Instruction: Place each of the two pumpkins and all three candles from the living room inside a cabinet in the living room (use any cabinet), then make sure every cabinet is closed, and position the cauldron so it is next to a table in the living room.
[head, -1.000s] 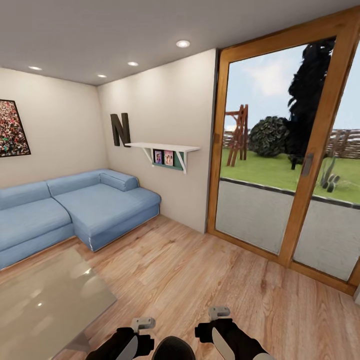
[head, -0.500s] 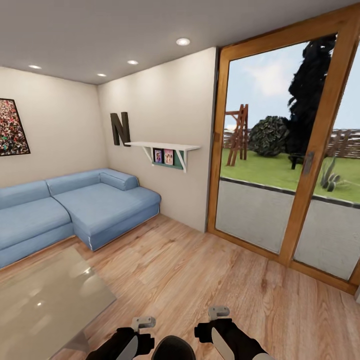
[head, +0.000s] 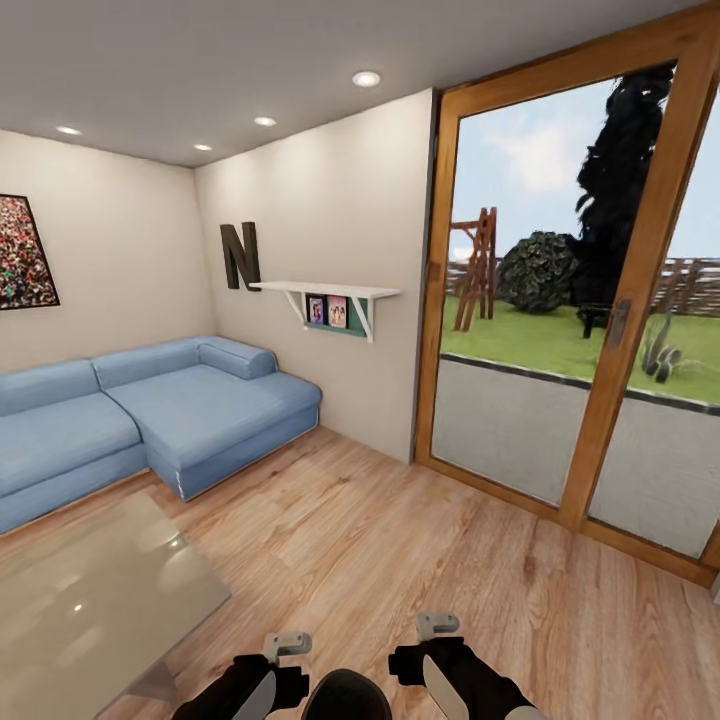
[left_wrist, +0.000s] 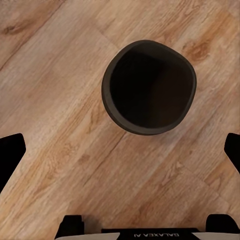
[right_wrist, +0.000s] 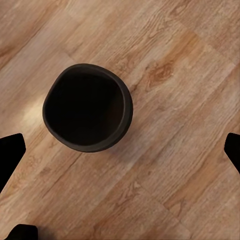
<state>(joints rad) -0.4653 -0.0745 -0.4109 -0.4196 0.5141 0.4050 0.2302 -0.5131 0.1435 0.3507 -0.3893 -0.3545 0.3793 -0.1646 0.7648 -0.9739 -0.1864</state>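
Cauldron (head: 345, 698) sits alone on open wood floor (head: 400, 540); bare planks all round it in both wrist views, so approach is clear from every side. Table (head: 90, 600) is the nearest obstacle, near its left. Sofa (head: 150, 420) and glass door (head: 580, 400) stand well apart beyond it.

Big dark letter "N" (head: 240, 257) on the far wall above the sofa, "GALAXEA AI" — upside down — on the left gripper's (left_wrist: 120, 150) white body
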